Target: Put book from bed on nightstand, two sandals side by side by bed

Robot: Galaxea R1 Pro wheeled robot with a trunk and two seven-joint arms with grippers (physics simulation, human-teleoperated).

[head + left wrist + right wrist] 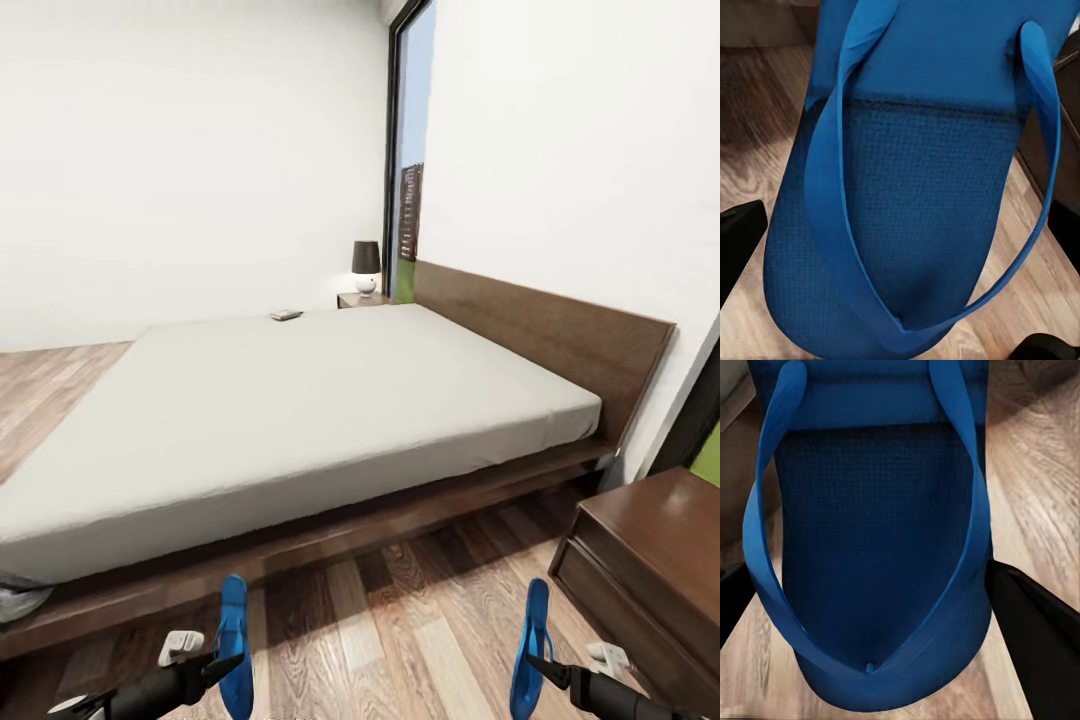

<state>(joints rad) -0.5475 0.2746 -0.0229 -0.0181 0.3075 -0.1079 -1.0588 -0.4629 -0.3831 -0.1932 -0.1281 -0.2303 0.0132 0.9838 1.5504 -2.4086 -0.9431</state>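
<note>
Sandals are the step in hand: the left gripper (222,668) is closed on the left sandal (234,645) at 7 o'clock, and the right gripper (538,665) is clamped on the right sandal (530,648) at 5 o'clock, both held edge-up above the wood floor (400,640) beside the bed (300,420). Next, I judge, lower them flat and bring them together. The book (286,315) lies at the bed's far edge, 11 o'clock, near the nightstand (352,299).

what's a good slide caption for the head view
Beside the bed, each gripper (left, right) holds a blue sandal (left, right); book lies on the mattress.
</note>
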